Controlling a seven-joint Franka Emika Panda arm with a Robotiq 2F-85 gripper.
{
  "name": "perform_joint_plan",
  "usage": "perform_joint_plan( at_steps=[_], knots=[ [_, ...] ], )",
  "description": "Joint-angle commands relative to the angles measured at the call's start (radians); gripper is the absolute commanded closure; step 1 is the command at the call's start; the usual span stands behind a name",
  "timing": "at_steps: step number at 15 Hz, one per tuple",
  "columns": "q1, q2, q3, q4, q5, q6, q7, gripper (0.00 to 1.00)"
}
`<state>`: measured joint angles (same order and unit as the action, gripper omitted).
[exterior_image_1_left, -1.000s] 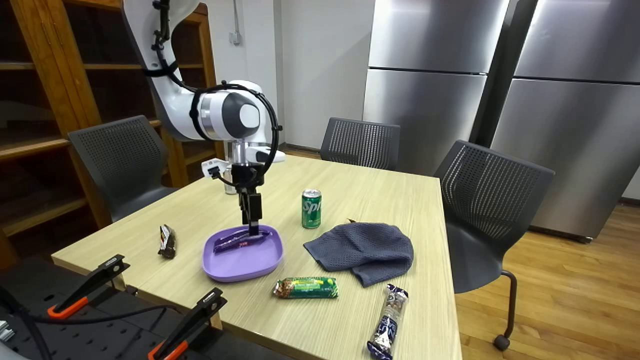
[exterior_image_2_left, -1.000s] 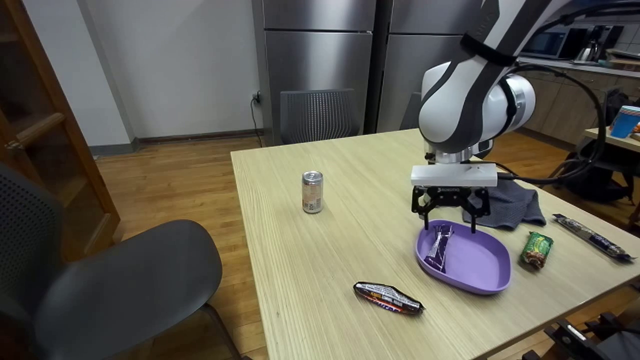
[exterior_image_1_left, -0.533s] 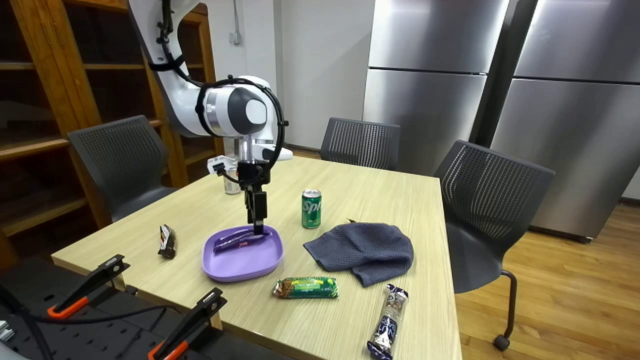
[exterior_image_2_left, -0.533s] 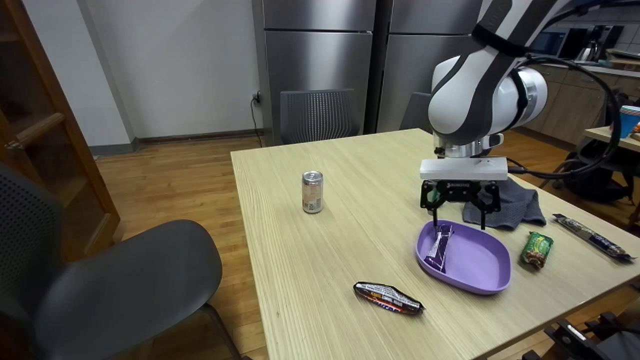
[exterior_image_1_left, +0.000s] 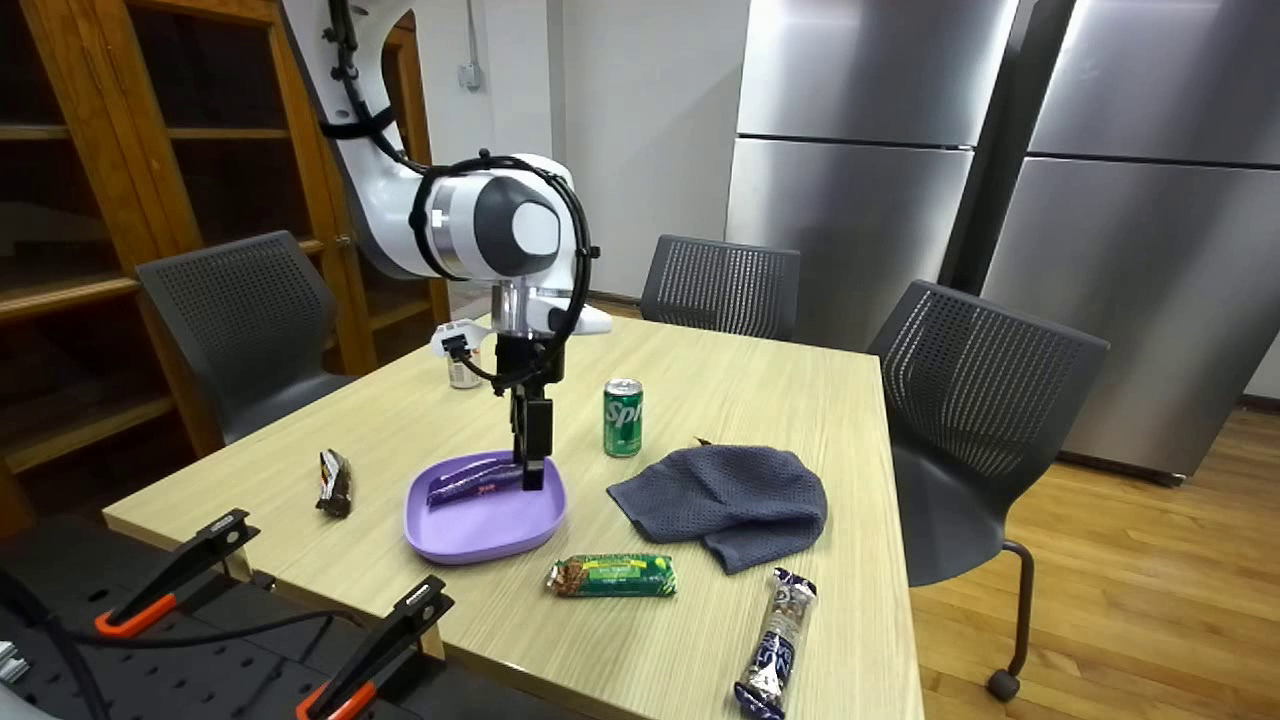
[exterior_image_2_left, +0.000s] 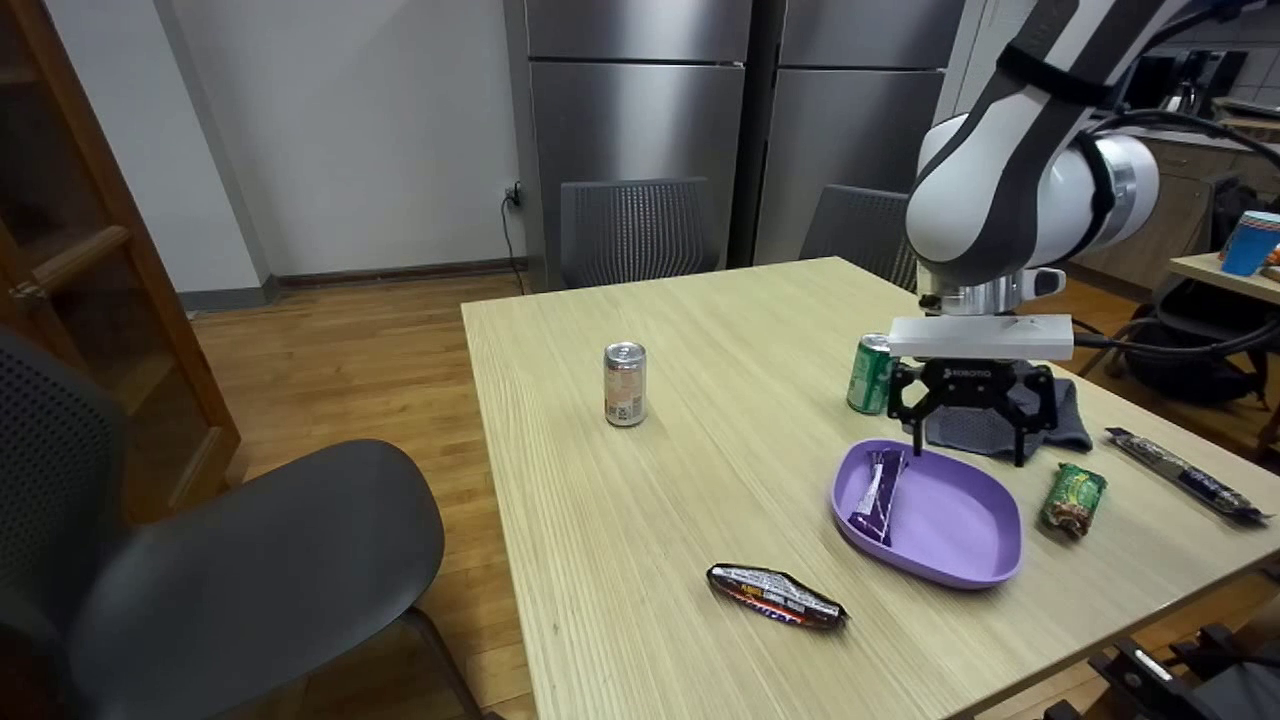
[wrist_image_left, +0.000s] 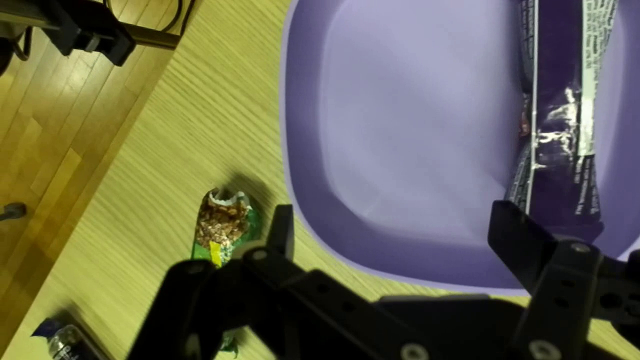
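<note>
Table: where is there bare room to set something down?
Bare: the table between the pale can and brown bar; the purple tray beside its purple bar, though open fingers hang near its rim. Crowded: narrow gaps between tray, green bar and cloth.

A shallow purple dish (exterior_image_2_left: 955, 530) with rounded corners and a raised rim sits flat on the pale wood-grain tabletop (exterior_image_2_left: 650, 540). Inside it lies a snack bar (exterior_image_2_left: 879, 497) in a glossy dark purple wrapper (wrist_image_left: 557, 115), its length running beside one wall. The wrist view shows fine print, a lengthwise seam and bright glints on the wrapper; one end lies out of view there.
</note>
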<state>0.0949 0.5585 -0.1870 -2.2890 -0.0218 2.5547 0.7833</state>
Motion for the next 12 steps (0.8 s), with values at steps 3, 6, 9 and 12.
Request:
perform_joint_plan(
  at_steps=[3,6,9,12],
  knots=[
    [-0.053,-0.043,-0.023,-0.072,0.030,0.046,-0.049,0.00],
    [-0.061,-0.035,-0.052,-0.072,0.019,0.059,-0.050,0.00],
    [-0.062,-0.027,-0.078,-0.065,0.011,0.064,-0.050,0.00],
    [-0.069,-0.019,-0.097,-0.066,0.010,0.083,-0.054,0.00]
  ],
)
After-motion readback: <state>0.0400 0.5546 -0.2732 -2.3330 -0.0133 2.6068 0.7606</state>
